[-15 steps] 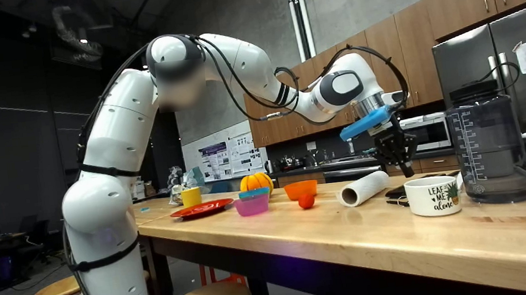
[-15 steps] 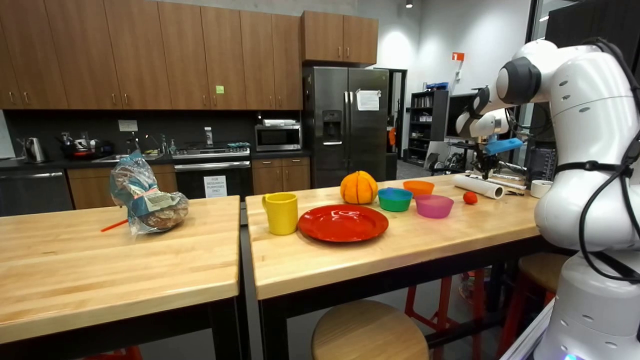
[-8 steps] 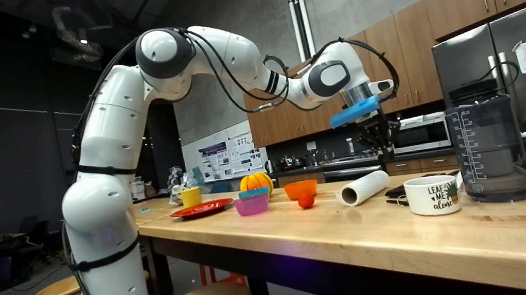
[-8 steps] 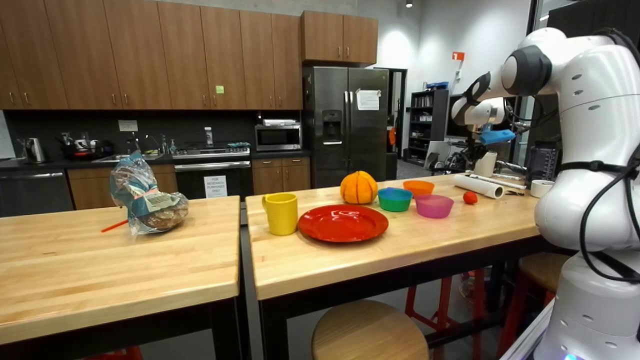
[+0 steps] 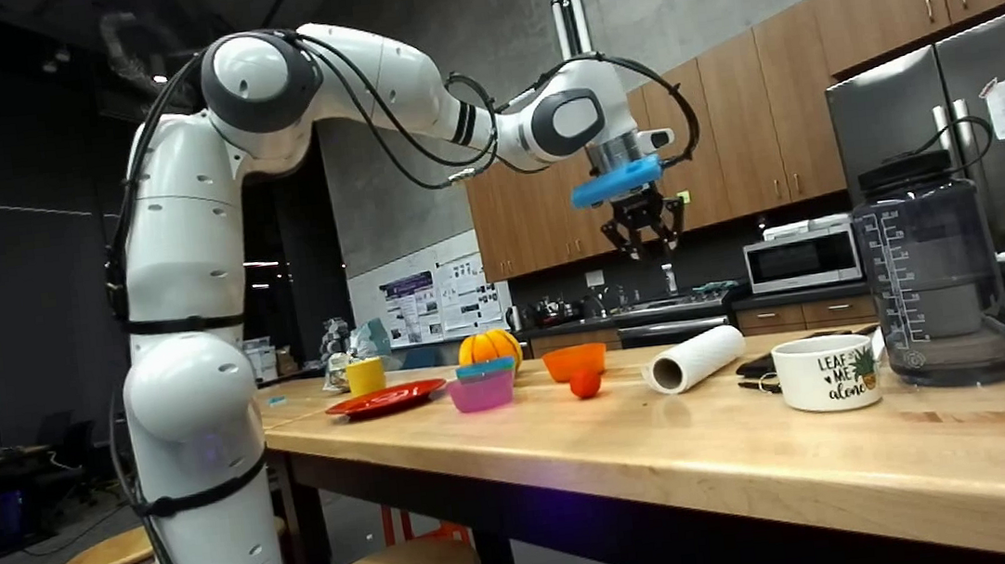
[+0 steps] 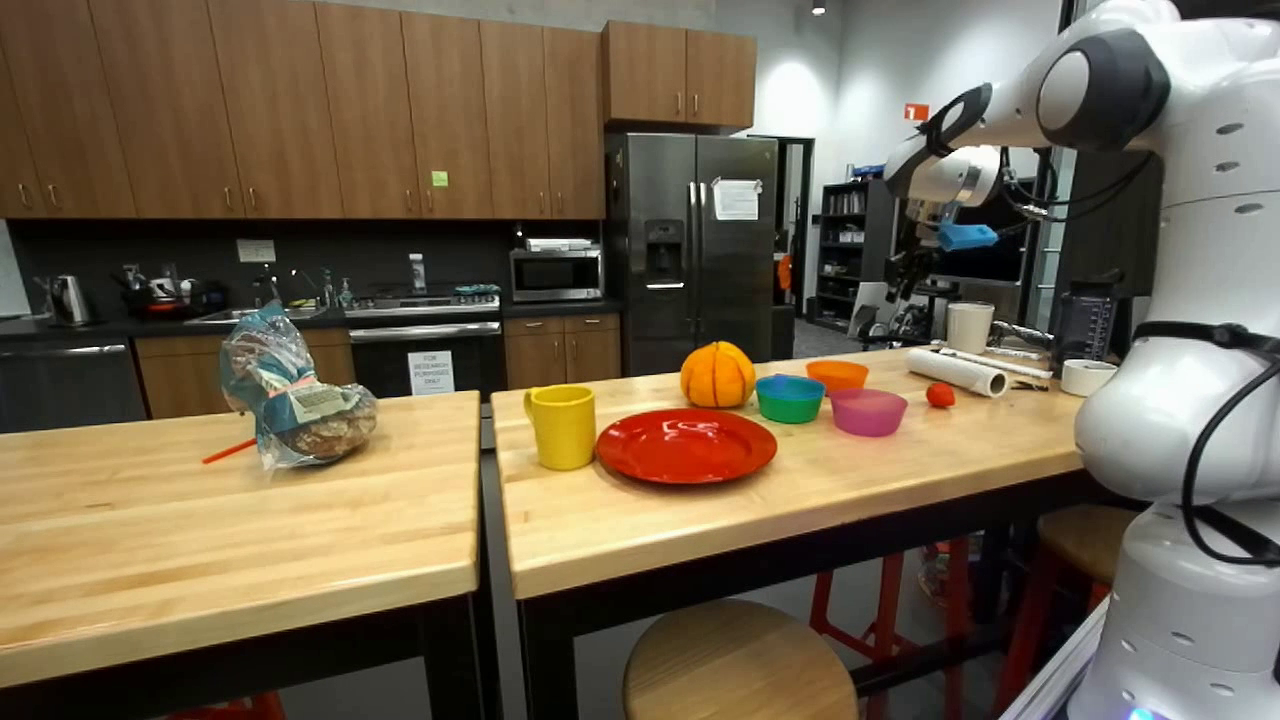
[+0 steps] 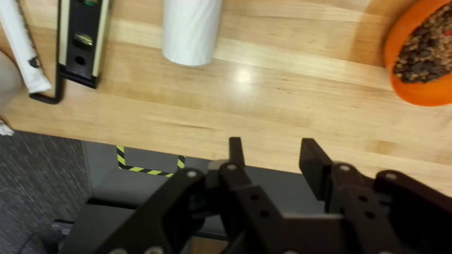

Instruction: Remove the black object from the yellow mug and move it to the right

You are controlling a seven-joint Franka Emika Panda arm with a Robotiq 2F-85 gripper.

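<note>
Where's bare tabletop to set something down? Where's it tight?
Bare: in the wrist view, tabletop between the white roll and orange bowl; in an exterior view, the near-edge strip from red plate to lettered mug. Crowded: pumpkin, teal bowl, pink bowl and orange bowl bunched together; bottle close to the lettered mug.

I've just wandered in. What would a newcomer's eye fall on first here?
Probably the big white robot arm, arching above the wooden table, with its black gripper hanging open in mid-air. Next come the glossy red plate and the yellow mug beside it, toward one end of that table. The wrist view adds an orange bowl of grainy brown bits at its right edge.
</note>
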